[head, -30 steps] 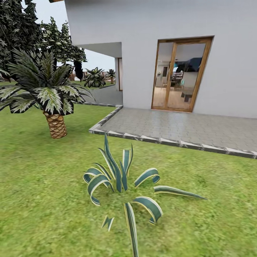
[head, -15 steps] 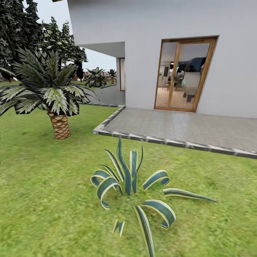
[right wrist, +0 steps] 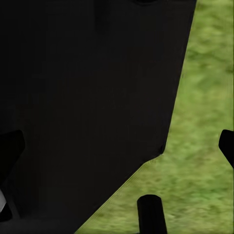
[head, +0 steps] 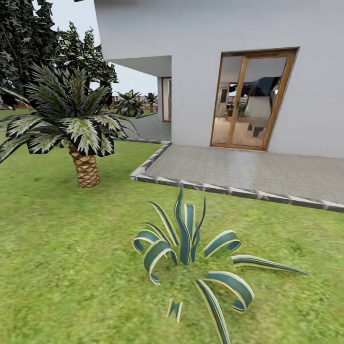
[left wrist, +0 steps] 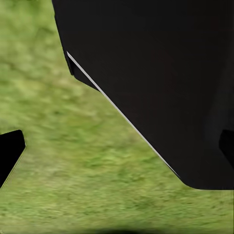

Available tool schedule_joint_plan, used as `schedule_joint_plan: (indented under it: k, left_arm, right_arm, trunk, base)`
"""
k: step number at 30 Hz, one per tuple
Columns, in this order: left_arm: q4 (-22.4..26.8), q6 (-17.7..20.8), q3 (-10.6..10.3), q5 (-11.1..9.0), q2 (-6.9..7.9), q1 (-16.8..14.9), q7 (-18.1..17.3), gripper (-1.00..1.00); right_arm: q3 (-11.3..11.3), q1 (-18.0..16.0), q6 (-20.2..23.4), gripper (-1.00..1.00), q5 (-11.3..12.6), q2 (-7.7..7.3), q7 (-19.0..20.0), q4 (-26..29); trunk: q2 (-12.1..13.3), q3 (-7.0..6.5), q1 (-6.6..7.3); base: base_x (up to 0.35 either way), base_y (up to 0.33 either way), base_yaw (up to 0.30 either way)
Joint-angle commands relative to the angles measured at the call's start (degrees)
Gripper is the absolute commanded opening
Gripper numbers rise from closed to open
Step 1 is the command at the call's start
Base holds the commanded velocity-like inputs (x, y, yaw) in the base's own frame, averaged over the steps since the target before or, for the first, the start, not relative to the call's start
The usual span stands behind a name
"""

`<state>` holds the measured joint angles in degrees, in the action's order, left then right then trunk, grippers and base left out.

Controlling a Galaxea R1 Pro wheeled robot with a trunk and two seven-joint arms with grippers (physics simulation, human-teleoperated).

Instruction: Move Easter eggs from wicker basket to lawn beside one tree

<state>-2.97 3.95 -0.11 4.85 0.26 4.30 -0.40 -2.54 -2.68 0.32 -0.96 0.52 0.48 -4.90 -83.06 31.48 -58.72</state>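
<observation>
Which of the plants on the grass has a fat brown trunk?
The small palm with white-streaked fronds on the lawn: it stands on a stubby brown scaly trunk. The striped blue-green spiky plant nearer the camera grows its leaves straight from the grass.

Striped spiky plant (head: 191, 248) on the lawn (head: 62, 248). Small palm (head: 83, 165) at left. Paved patio (head: 248, 172) before white house (head: 200, 52) with glass door (head: 251, 100).

- I see a striped agave (head: 191, 248) at lower centre.
- Small palm (head: 79, 131) at left.
- Paved patio (head: 248, 172) before glass door (head: 251, 100), right.
</observation>
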Motion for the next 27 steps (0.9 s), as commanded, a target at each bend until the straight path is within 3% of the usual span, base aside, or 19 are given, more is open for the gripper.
schedule_joint_plan:
  k: [1,27]
  left_arm:
    - [0.1,0.2,0.0,0.5,0.00,0.0,0.0,1.00]
    - [0.1,0.2,0.0,0.5,0.00,0.0,0.0,1.00]
  right_arm:
    - [-0.3,-0.1,0.0,1.00,-0.1,0.01,0.0,-0.1]
    - [-0.2,-0.1,0.0,1.00,-0.1,0.01,0.1,-0.1]
  trunk:
    - [0.0,0.04,0.00]
    - [0.0,0.04,0.00]
  base:
    - [0.026,0.323,0.000]
    - [0.002,0.323,0.000]
